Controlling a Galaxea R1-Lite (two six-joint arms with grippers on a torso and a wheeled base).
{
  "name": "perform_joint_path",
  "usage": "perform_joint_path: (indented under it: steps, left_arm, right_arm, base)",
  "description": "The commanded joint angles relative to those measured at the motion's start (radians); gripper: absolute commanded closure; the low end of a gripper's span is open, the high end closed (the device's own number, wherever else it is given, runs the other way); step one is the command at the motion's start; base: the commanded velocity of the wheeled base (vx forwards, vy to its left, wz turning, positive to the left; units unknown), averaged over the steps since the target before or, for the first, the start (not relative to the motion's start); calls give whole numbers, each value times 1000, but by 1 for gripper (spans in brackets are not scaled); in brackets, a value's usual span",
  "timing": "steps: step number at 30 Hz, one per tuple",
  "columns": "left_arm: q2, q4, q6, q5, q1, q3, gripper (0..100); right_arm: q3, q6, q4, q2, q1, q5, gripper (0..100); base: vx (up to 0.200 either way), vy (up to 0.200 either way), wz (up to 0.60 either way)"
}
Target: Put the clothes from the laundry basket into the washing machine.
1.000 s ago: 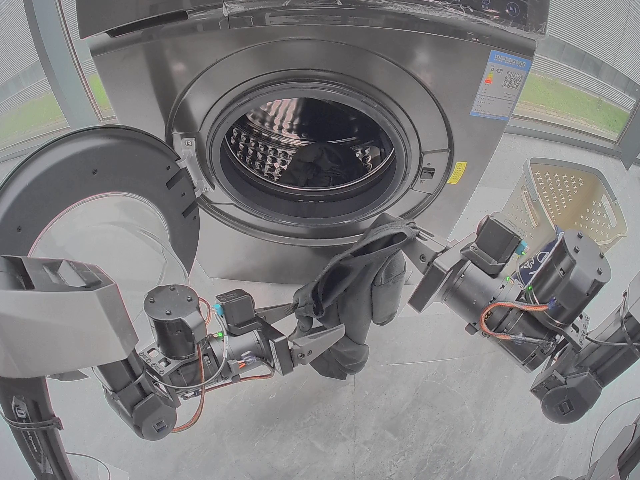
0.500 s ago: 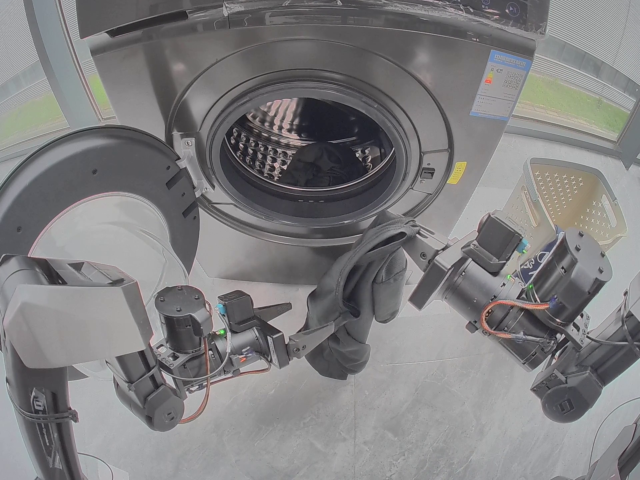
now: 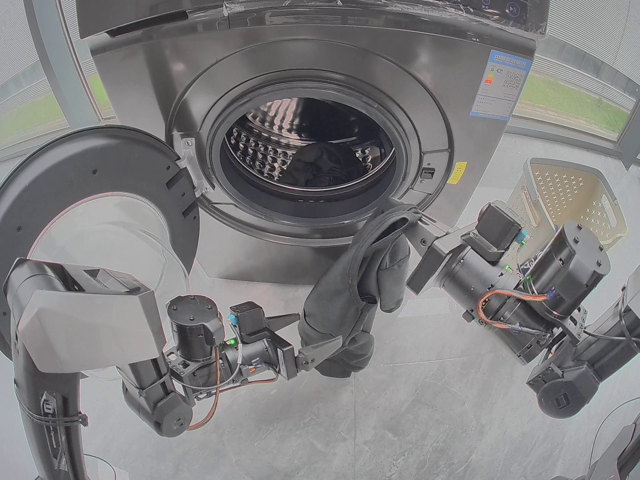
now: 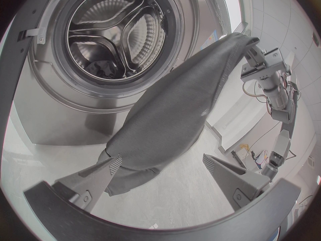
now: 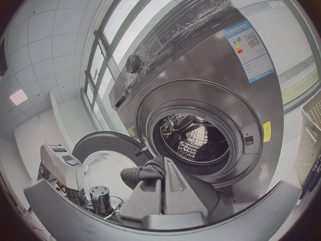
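Note:
A dark grey garment [image 3: 353, 288] hangs from my right gripper [image 3: 405, 225], which is shut on its top fold just below the washing machine's round opening [image 3: 310, 151]. In the right wrist view the shut fingers [image 5: 174, 184] pinch the cloth [image 5: 143, 174] in front of the drum. My left gripper [image 3: 308, 337] is open beside the garment's lower end, low over the floor. From the left wrist, the cloth [image 4: 167, 117] hangs between the spread fingers [image 4: 100, 178] and brushes one of them. Another dark garment [image 3: 320, 165] lies inside the drum.
The washing machine door [image 3: 87, 188] stands swung open at the left, above my left arm. A beige laundry basket [image 3: 567, 201] stands on the floor at the right, behind my right arm. Grey tiled floor [image 3: 413, 421] lies open in front.
My left gripper stayed open and moved down a little. My right gripper rose slightly with the garment.

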Motion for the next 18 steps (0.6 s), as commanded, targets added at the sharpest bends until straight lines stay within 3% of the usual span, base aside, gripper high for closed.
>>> perform_joint_path:
  steps: [1,6,12,18]
  left_arm:
    - [-16,-1,5,0,-56,27,0]
    - [-5,-1,8,1,-110,15,0]
    - [52,-1,10,7,-111,-45,0]
    - [151,-1,11,122,-84,-198,0]
  right_arm:
    - [-21,3,-1,31,-2,-8,100]
    - [-53,4,-1,50,-9,-13,100]
    - [-55,7,-1,50,-1,-23,100]
    - [-49,7,-1,48,2,-25,100]
  base:
    - [0,0,0]
    - [0,0,0]
    - [0,0,0]
    - [0,0,0]
